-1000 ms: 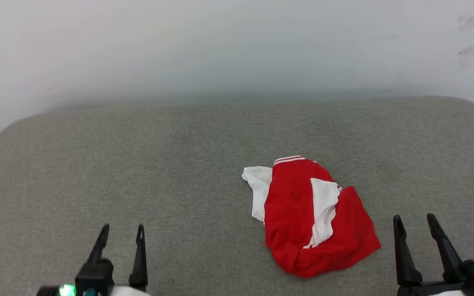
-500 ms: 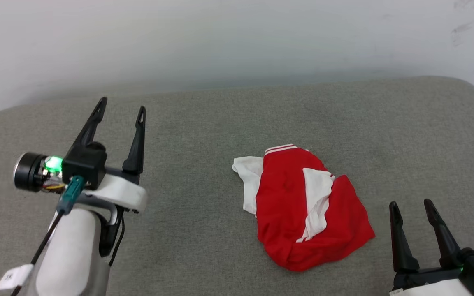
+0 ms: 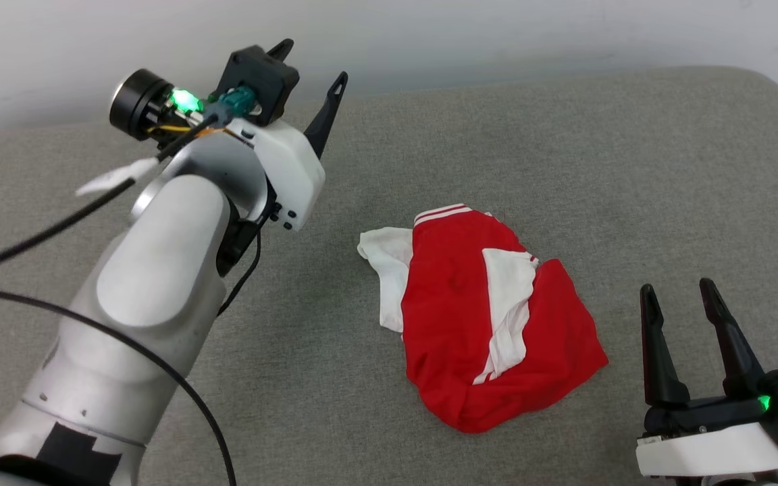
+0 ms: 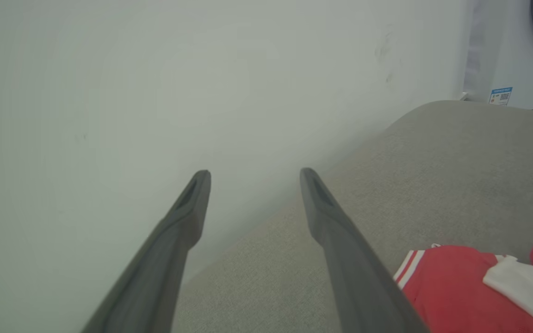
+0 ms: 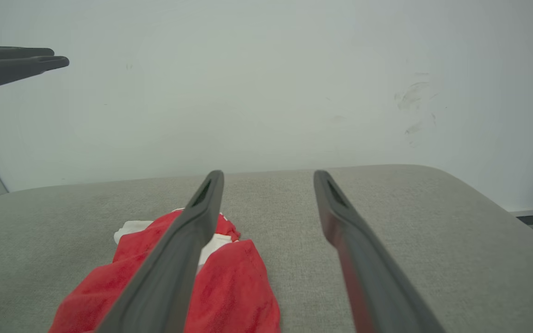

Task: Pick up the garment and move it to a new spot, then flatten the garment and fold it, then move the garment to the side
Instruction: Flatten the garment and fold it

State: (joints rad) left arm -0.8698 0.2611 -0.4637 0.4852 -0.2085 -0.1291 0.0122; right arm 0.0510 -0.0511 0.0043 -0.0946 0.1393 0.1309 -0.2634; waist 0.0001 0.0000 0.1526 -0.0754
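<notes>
Head view takes in a pale wall (image 3: 497, 27) along the top and, below it, a wide grey upholstered surface (image 3: 564, 148) with rounded corners. Over the left part of that surface reaches the left arm (image 3: 152, 283), a thick white forearm angled up and away, with a black cable (image 3: 179, 385) looping beside it.

The garment (image 3: 456, 304) lies right of centre on the grey fabric in a crumpled heap. It is red, with a white sleeve sticking out at its left, a white strip across its middle, and red-and-white striped trim at its far edge. It sits between the two grippers, nearer the right one, and neither touches it.

The left gripper (image 3: 310, 62) hangs above the far left of the surface, its fingers spread wide with nothing between them. In its wrist view they point toward the wall. The right gripper (image 3: 676, 289) hovers at the lower right, well above the surface and to the right of the garment, also gaping wide and empty.

A green light (image 3: 185, 100) glows on the left wrist. At the far right of the left wrist view a white box (image 4: 511, 55), possibly an appliance, carries a small blue sticker (image 4: 500, 95).
</notes>
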